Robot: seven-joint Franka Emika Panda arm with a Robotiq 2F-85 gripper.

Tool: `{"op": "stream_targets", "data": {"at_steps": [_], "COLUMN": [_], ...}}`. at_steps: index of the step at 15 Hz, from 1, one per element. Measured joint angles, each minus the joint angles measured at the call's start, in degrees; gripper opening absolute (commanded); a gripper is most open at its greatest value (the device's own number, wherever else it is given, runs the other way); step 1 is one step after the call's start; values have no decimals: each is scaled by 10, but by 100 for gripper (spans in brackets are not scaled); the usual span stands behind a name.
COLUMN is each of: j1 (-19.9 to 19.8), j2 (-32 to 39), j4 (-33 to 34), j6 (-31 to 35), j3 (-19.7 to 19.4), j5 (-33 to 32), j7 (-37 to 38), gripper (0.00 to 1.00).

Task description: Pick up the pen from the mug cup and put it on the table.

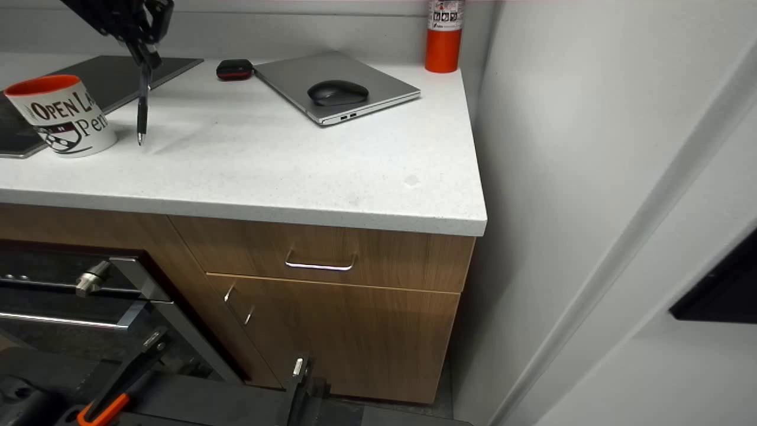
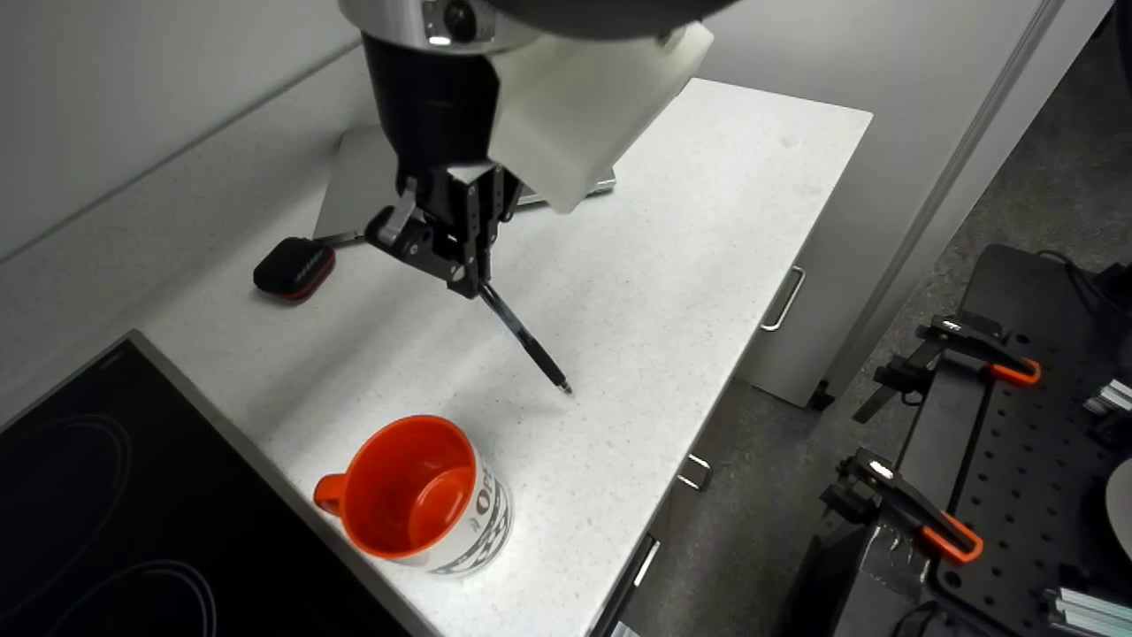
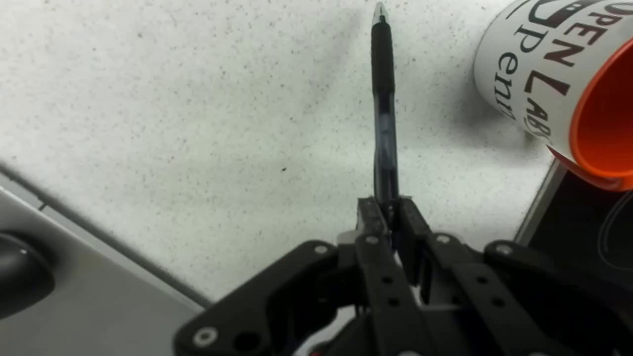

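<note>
A thin dark pen with a metal tip shows in both exterior views (image 1: 142, 112) (image 2: 531, 345) and in the wrist view (image 3: 383, 69). My gripper (image 3: 388, 210) is shut on its upper end; it also shows in both exterior views (image 1: 148, 58) (image 2: 473, 281). The pen points tip down, outside the mug. Its tip is close to the white speckled table (image 1: 331, 171) (image 2: 672, 292) (image 3: 198, 123); I cannot tell whether it touches. The white mug cup (image 1: 77, 118) (image 2: 482, 535) (image 3: 539, 64) with orange inside stands on the table beside the pen.
A black cooktop (image 2: 106, 495) lies beside the mug. A small black-red case (image 1: 234, 69), a grey laptop (image 1: 372, 77) with a black mouse (image 1: 337, 93) on it, and a red canister (image 1: 443, 47) stand further back. The table's front edge (image 1: 295, 213) is above wooden drawers.
</note>
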Motion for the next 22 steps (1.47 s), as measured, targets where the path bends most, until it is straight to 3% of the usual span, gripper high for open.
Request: {"op": "stream_targets", "data": {"at_steps": [3, 4, 5, 7, 14, 15, 22], "j1": [0, 0, 0, 0, 0, 0, 0], "j2": [50, 65, 78, 98, 120, 120, 120], "j4": [24, 33, 42, 57, 83, 85, 90], "j6": [0, 0, 0, 0, 0, 0, 0], "j3": [-3, -6, -9, -16, -27, -27, -27], "j5": [-4, -5, -7, -9, -6, -6, 12], "j7": [23, 30, 39, 55, 77, 79, 81], "gripper": [3, 15, 40, 45, 96, 100, 100]}}
